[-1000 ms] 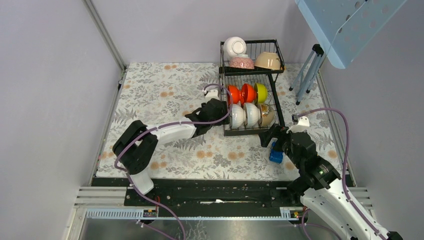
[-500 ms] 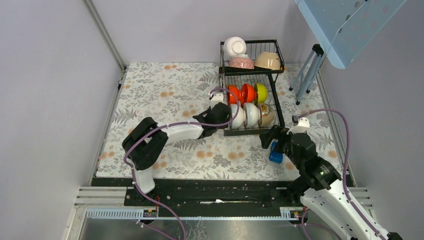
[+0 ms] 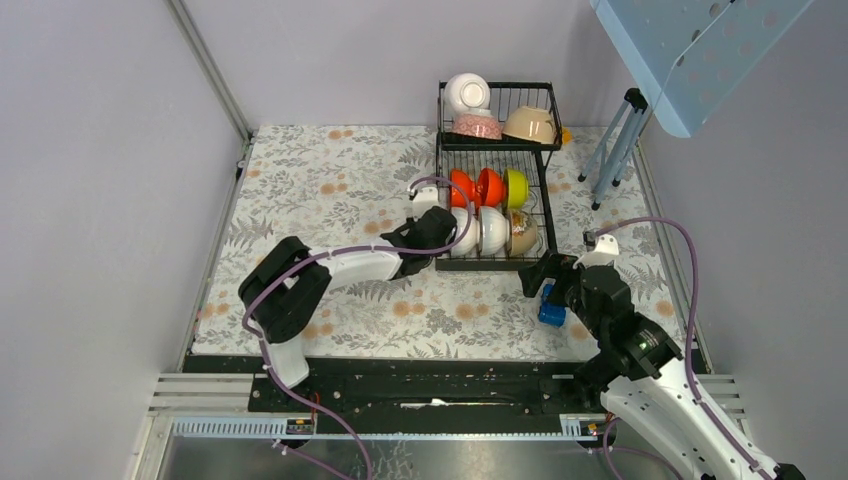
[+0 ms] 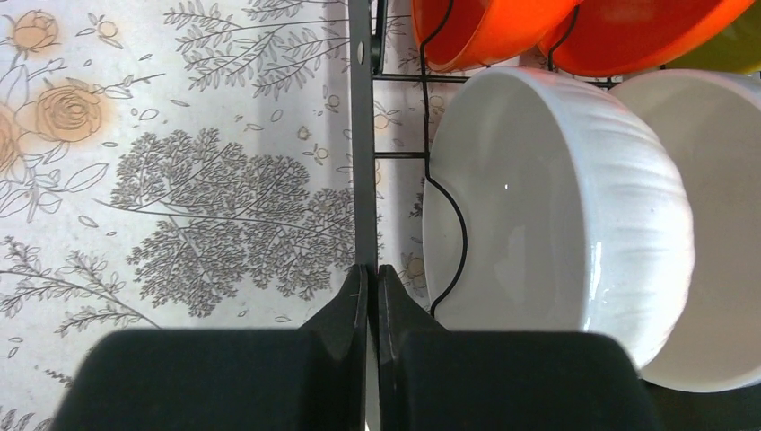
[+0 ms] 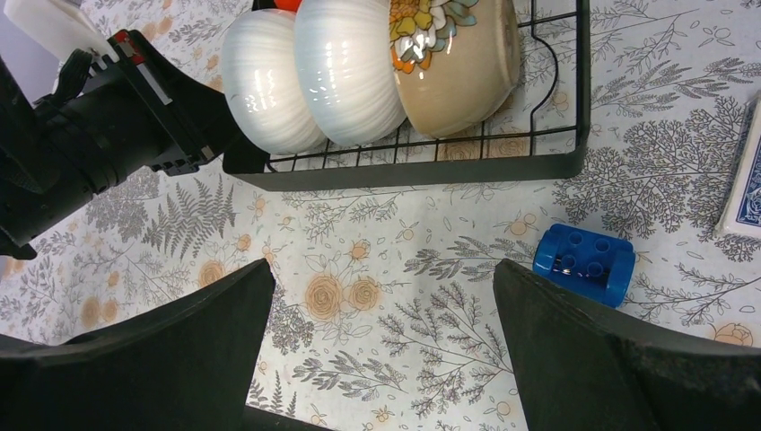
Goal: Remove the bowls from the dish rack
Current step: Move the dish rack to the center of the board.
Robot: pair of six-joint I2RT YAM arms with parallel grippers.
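Left wrist view has the left gripper (image 4: 369,278) pressed shut against the left edge bar of the dish rack (image 4: 361,135), with a white bowl (image 4: 556,206) standing on edge just inside it. Near the rack's front edge the right gripper (image 5: 381,269) hangs wide open and empty over the mat (image 5: 395,359), beside a blue block (image 5: 583,263).
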